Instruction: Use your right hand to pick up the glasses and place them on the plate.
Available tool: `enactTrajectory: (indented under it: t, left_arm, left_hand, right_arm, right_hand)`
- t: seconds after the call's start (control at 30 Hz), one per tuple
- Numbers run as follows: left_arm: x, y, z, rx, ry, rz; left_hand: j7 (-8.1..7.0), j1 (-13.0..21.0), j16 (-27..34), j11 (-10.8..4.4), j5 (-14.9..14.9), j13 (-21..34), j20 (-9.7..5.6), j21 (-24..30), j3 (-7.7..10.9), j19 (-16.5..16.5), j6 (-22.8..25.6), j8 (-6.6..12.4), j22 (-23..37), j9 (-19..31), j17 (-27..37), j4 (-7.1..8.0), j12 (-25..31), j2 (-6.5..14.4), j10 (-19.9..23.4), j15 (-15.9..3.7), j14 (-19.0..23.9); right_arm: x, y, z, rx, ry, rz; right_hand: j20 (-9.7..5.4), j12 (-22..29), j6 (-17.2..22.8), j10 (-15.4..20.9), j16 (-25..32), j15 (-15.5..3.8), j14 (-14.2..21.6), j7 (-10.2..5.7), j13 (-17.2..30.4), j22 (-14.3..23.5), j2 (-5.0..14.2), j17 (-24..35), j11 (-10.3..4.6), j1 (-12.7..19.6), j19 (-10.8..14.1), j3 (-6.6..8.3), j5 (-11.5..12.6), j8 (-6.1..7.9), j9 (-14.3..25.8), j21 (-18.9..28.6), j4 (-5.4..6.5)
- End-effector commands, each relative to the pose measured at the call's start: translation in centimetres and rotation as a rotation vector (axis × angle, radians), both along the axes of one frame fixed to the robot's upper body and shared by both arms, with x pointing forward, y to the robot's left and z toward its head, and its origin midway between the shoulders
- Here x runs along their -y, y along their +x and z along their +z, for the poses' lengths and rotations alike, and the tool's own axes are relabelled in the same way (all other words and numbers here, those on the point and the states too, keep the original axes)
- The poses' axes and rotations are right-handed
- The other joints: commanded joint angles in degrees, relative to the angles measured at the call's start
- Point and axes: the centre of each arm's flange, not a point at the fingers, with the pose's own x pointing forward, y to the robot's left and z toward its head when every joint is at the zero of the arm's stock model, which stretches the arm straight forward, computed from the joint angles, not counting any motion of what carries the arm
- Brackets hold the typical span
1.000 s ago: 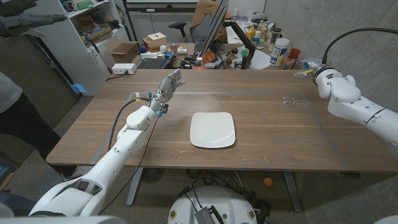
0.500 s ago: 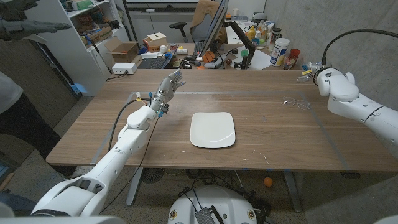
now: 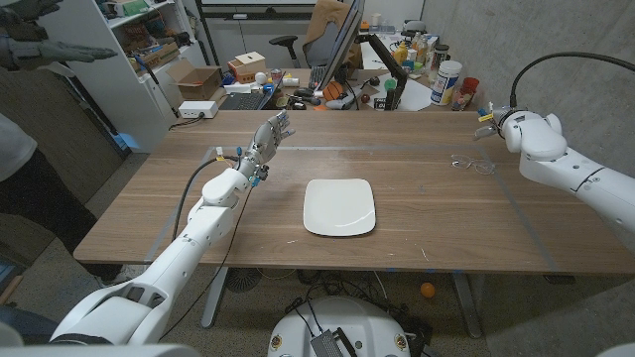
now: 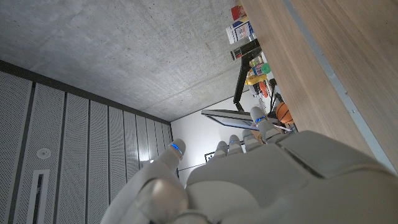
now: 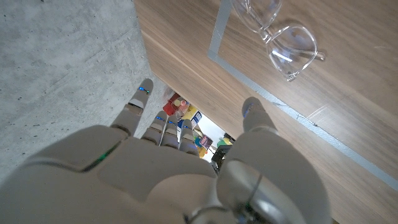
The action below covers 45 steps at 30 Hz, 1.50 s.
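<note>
At upper right, our right hand (image 3: 493,118) hovers open and empty; thin glasses (image 3: 472,163) on the counter (image 3: 427,228) may slip our grasp.

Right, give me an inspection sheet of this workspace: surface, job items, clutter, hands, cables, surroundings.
Surface: wooden table with faint tape lines.
Job's things: clear glasses lie on the table near its right far side, untouched; white plate sits at the middle with nothing on it.
Clutter: nothing seen on the table besides these.
Hands: right hand is raised near the far right corner, fingers apart, holding nothing; left hand has fingers extended toward the far edge, holding nothing.
Cables: black cable arcs above the right arm; another runs along the left forearm.
Surroundings: cluttered desk and shelves behind; a person at the left edge.
</note>
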Motion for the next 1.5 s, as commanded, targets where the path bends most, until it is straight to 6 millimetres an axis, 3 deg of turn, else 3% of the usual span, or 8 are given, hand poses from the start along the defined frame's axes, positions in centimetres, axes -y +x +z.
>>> enactTrajectory:
  t: [0.03,0.43,0.6,0.73,1.07,1.5]
  left_arm:
    - [-0.2,0.0,-0.2,-0.008,-0.002,0.004]
    - [-0.2,0.1,-0.2,-0.019,-0.003,0.002]
    - [-0.3,0.1,-0.2,-0.018,-0.001,0.003]
    - [-0.4,0.2,-0.2,-0.019,-0.002,0.006]
    - [-0.6,0.4,-0.3,-0.029,-0.004,0.004]
    - [-0.8,1.0,-0.5,-0.046,-0.002,0.008]
  left_hand:
    - [0.09,-0.5,0.0,0.15,0.3,0.1,0.23,-0.2,0.30,-5.9,-3.3,0.19,0.3,0.2,0.2,-0.08,0.4,5.9,-5.1,0.10,-4.4]
    - [0.08,-0.5,0.0,0.10,0.3,0.1,0.24,-0.3,0.31,-5.8,-3.2,0.20,0.3,0.2,0.2,-0.07,0.4,5.9,-5.1,0.10,-4.3]
    - [0.13,-0.5,-0.1,0.09,0.3,0.1,0.26,-0.5,0.32,-5.8,-3.2,0.20,0.3,0.2,0.2,-0.06,0.3,5.9,-5.1,0.17,-4.4]
    - [0.08,-0.5,-0.1,0.12,0.3,0.1,0.26,-0.5,0.33,-5.7,-3.2,0.21,0.3,0.2,0.2,-0.04,0.4,5.9,-5.1,0.14,-4.3]
    - [0.10,-0.5,-0.1,0.09,0.3,0.1,0.35,-0.7,0.37,-5.6,-3.2,0.19,0.3,0.2,0.2,-0.04,0.3,6.0,-5.1,0.19,-4.3]
    - [0.11,-0.5,-0.1,0.03,0.3,0.1,0.37,-1.0,0.44,-5.6,-3.3,0.16,0.3,0.2,0.2,-0.06,0.3,6.0,-5.1,0.19,-4.4]
  right_arm:
    - [-0.1,0.6,-1.0,-0.071,-0.010,-0.012]
    - [-0.2,1.2,-2.0,-0.106,-0.007,-0.024]
    - [-0.5,1.6,-2.4,-0.127,-0.014,-0.043]
    - [-0.5,1.8,-2.7,-0.141,-0.003,-0.035]
    - [-0.7,2.5,-3.2,-0.158,0.010,-0.023]
    - [-0.7,3.1,-3.7,-0.168,0.025,-0.012]
  right_hand:
    - [0.00,0.6,-0.1,-0.2,0.6,-0.08,0.8,0.25,0.3,0.0,-0.91,0.1,-0.13,0.2,0.7,-0.53,0.4,0.35,0.3,0.3,-0.09]
    - [0.64,1.2,-0.3,0.6,1.2,-0.37,2.7,0.70,0.4,0.0,-2.33,0.2,0.06,0.2,3.4,-1.67,1.2,0.55,0.4,0.8,0.20]
    - [2.44,1.2,-1.1,0.6,1.3,-0.49,3.4,0.95,0.4,0.0,-2.80,0.2,0.02,0.2,4.7,-2.24,1.6,0.39,0.4,1.0,0.42]
    - [2.85,1.2,-1.4,0.5,1.2,-0.51,3.4,0.91,0.4,0.0,-2.99,0.2,-0.12,0.3,5.1,-2.45,1.7,0.31,0.4,1.0,0.46]
    - [3.09,1.3,-1.6,0.8,1.4,-0.42,4.3,0.98,0.5,0.0,-3.41,0.2,-0.03,0.5,7.8,-3.07,2.2,0.48,0.4,1.5,0.63]
    - [3.20,1.4,-1.4,0.9,1.4,-0.46,4.4,1.14,0.5,0.0,-3.42,0.3,0.04,0.7,8.6,-3.29,2.5,0.66,0.4,1.5,0.72]
